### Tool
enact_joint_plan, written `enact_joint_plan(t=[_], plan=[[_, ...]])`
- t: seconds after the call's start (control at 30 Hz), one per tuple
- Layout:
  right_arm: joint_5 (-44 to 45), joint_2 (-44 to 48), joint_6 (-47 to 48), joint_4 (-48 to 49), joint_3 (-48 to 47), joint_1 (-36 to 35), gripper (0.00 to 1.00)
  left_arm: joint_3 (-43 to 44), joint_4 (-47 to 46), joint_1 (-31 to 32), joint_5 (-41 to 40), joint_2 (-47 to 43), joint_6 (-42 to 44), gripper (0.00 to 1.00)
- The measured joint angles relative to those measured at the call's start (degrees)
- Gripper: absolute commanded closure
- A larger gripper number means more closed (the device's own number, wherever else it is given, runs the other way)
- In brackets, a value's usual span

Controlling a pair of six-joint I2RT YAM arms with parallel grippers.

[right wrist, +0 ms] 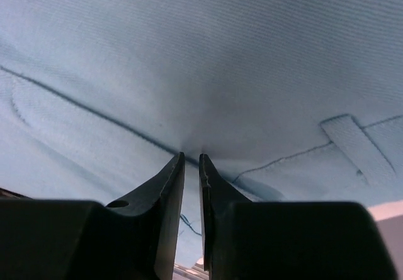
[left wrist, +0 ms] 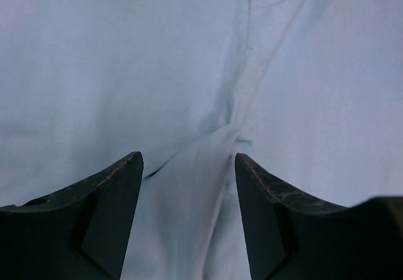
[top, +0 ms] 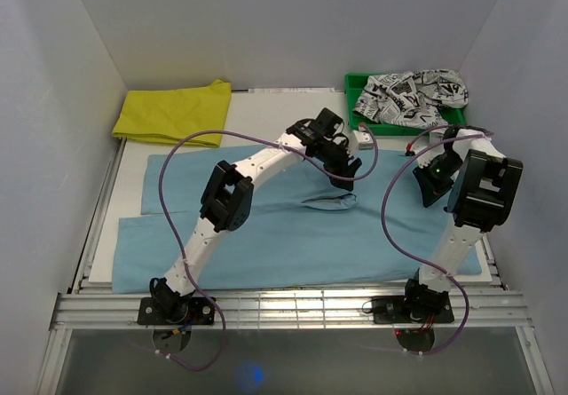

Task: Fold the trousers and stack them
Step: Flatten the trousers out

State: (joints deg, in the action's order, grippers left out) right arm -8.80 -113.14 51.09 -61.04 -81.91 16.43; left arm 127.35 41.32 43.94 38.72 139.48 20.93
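Left gripper: jaws spread wide. A soft raised ridge of light blue cloth runs up between the two fingers; I can't tell whether either pad touches it. Nothing is gripped.

Right gripper: jaws pressed nearly together, closing at the same cloth, with nothing pinched at the tips yet. The fabric doesn't draw in toward them. A stitched seam crosses just beyond the tips, and a belt loop lies off to the right, so this is the waist end.

The trousers lie spread flat across the middle and near part of the table. The waist is on the right under the right arm and both legs run out to the left, one behind the other. From the top view, the left gripper hangs over the middle of the garment, with a small lifted crease just on its near side.

Further out: a yellow garment lies folded at the far left corner, close to the blue cloth. A green bin sits at the far right, holding a black-on-white printed garment heaped over its rim.
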Motion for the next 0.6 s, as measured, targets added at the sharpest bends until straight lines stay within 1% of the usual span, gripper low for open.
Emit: enact_joint_plan(t=[0.1,0.23,0.33,0.5,0.57,0.6], plan=[[0.1,-1.8,-1.7,0.6,-0.2,0.0,0.79,-0.3,0.2,2.8,-0.1,1.1,-1.4,0.29],[0.7,-2.4,-3.2,1.5,-0.2,0.0,0.79,-1.4,-1.3,5.9,-2.8,1.2,-3.5,0.29],[1.2,-2.4,-4.1,2.1,-0.2,0.0,0.79,-3.3,-2.5,7.3,-6.2,1.2,-4.5,0.28],[1.6,-2.4,-5.4,2.6,0.0,0.0,0.82,-5.8,-4.2,7.2,-13.4,1.3,-4.9,0.29],[2.1,-2.4,-5.9,3.0,0.2,0.0,0.85,-6.1,-5.0,7.2,-16.3,1.3,-4.9,0.44],[2.4,-2.4,-6.1,3.3,0.3,0.0,0.88,-6.1,-5.3,7.2,-17.7,1.3,-4.8,0.50]])
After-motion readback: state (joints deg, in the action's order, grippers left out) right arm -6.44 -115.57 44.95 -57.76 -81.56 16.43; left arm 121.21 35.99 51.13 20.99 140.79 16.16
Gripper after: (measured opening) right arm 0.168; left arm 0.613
